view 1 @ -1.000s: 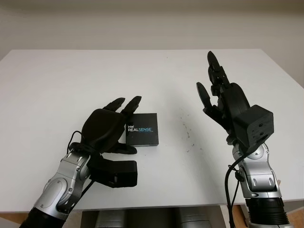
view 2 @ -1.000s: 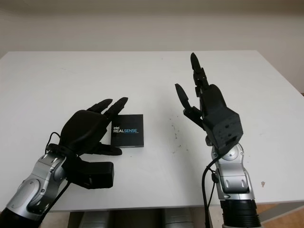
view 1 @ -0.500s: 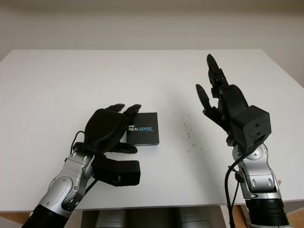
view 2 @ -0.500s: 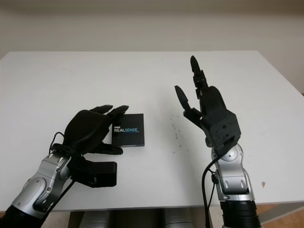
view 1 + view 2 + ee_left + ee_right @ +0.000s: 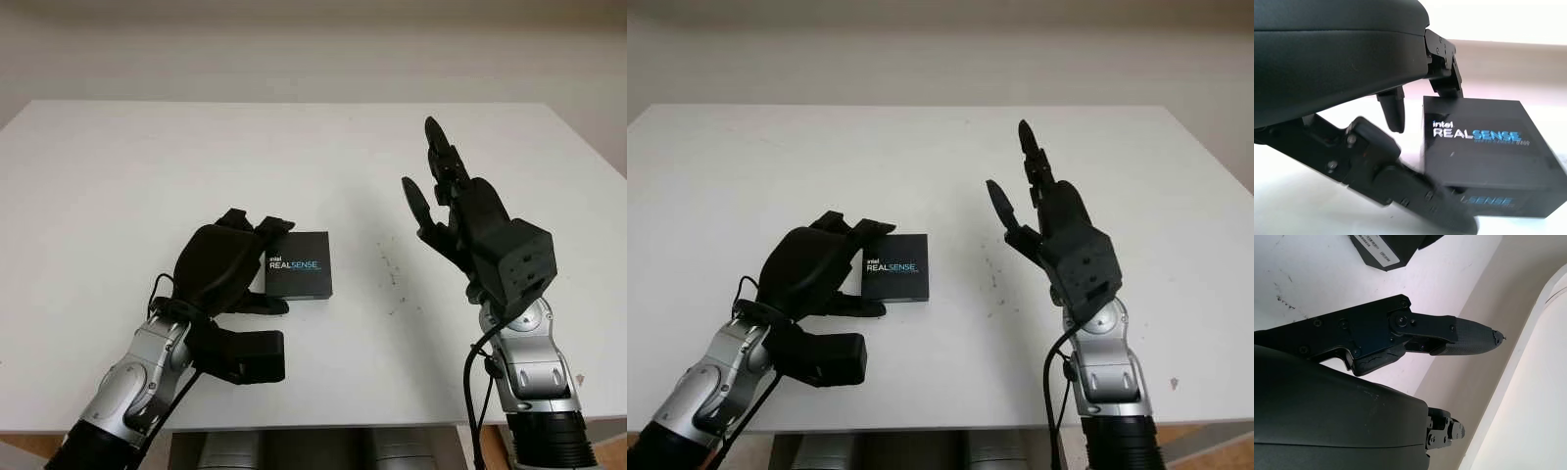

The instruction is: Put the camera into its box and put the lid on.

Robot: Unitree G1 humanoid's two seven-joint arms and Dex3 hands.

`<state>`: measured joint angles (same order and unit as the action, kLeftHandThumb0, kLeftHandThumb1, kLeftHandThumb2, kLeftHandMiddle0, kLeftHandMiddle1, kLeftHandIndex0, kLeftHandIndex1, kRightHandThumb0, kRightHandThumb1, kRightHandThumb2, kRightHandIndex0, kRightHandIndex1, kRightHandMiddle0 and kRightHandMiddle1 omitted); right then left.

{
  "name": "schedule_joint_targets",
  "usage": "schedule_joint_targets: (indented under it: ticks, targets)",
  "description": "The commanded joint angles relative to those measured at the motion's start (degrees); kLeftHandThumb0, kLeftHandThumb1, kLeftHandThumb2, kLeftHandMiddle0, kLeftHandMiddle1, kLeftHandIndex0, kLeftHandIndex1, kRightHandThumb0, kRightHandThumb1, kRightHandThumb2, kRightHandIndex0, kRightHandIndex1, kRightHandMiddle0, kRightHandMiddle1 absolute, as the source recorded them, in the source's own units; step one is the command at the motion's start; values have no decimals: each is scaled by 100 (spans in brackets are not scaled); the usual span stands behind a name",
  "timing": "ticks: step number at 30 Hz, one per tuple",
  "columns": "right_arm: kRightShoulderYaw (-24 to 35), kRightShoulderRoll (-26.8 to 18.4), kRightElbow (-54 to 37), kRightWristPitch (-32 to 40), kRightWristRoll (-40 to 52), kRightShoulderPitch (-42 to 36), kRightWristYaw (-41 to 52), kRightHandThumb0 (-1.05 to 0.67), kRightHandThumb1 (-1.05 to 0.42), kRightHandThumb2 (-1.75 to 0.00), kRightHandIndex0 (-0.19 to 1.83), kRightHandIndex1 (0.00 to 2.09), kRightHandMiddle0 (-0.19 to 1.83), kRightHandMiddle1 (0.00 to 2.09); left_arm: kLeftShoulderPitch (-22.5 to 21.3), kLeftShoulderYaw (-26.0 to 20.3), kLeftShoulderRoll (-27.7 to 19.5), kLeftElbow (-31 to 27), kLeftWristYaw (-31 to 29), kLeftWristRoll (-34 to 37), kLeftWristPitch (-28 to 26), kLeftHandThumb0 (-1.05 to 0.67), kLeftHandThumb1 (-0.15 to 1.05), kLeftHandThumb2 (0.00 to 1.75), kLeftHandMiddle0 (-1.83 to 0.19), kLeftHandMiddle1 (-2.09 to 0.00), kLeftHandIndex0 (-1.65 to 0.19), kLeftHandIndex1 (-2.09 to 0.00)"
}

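A black box printed "REALSENSE" lies on the white table with its lid on; the left wrist view also has the box. No camera can be seen outside it. My left hand is at the box's left edge. Its fingers curl down at the far left corner and its thumb lies along the front side, so the edge sits between them. My right hand is raised above the table to the right of the box, open and holding nothing.
A scatter of small dark specks marks the table between the box and my right hand. The table's front edge runs just under both forearms, and its right edge is beyond my right arm.
My left hand's fingers, stretched out before, have curled down at the box's left edge. The box has stayed in place. My right hand has barely moved.
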<state>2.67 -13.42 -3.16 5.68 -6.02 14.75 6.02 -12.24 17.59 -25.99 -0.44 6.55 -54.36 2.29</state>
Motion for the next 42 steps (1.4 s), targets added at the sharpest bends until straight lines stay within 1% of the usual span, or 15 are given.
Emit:
schedule_joint_targets:
  ticks: [1, 2, 6, 14, 19, 23, 28, 30, 32, 34, 39, 42]
  targets:
    - [-8, -17, -138, 34, 20, -9, 15, -74, -105, -52, -7, 5, -5, 5, -69, -49, 115, 16, 214, 73, 53, -50, 105, 33, -1, -207, 3, -189]
    - [-5, -12, -149, 70, 42, -10, 37, -73, -105, -52, -7, 5, -5, 5, -70, -56, 126, 34, 277, 104, 74, -46, 105, 37, -3, -208, 7, -200]
    - [5, -1, -187, 166, 107, -16, 96, -74, -105, -51, -9, 4, -7, 4, -87, -59, 113, 93, 448, 129, 128, -38, 105, 41, -3, -209, 8, -208]
    - [-3, -45, -171, 109, 97, -39, 133, -75, -105, -52, -10, 5, -7, 5, -109, -16, 51, 168, 585, -16, 140, -37, 105, 40, -3, -209, 7, -209]
    - [31, -42, -165, 118, 190, -56, 215, -75, -105, -51, -11, 4, -8, 5, -125, -7, 68, 233, 684, -61, 150, -37, 105, 34, -7, -209, 2, -206]
    - [39, -43, -128, 32, 235, -70, 241, -75, -105, -50, -11, 4, -8, 5, -128, -30, 90, 185, 623, -25, 88, -37, 105, 33, -9, -209, 1, -206]
    - [27, -49, -140, 61, 261, -51, 263, -75, -105, -50, -12, 4, -9, 5, -134, -352, 348, -216, -245, 953, -261, -35, 105, 35, -2, -209, 5, -202]
    - [20, -50, -138, 64, 242, -43, 251, -76, -105, -50, -12, 5, -8, 5, -157, -471, 407, -350, -507, 1297, -354, -32, 105, 32, -6, -209, 2, -207]
    - [14, -61, -110, 39, 224, -34, 253, -76, -105, -50, -11, 5, -8, 5, -216, -663, 530, -545, -965, 1850, -614, -29, 105, 32, -8, -209, 0, -209]
    - [19, -50, -97, 29, 250, -26, 266, -77, -105, -50, -11, 5, -8, 5, -274, -783, 566, -641, -1239, 2194, -738, -25, 105, 32, -10, -209, -1, -209]
    - [17, -62, -45, -50, 259, -25, 291, -76, -105, -50, -11, 5, -8, 5, -329, -895, 592, -807, -1561, 2534, -1024, -22, 105, 32, -13, -209, -1, -209]
    - [27, -54, -56, 17, 270, -23, 296, -77, -105, -49, -12, 5, -9, 5, -343, -904, 579, -842, -1635, 2609, -1119, -22, 105, 33, -14, -209, -1, -209]
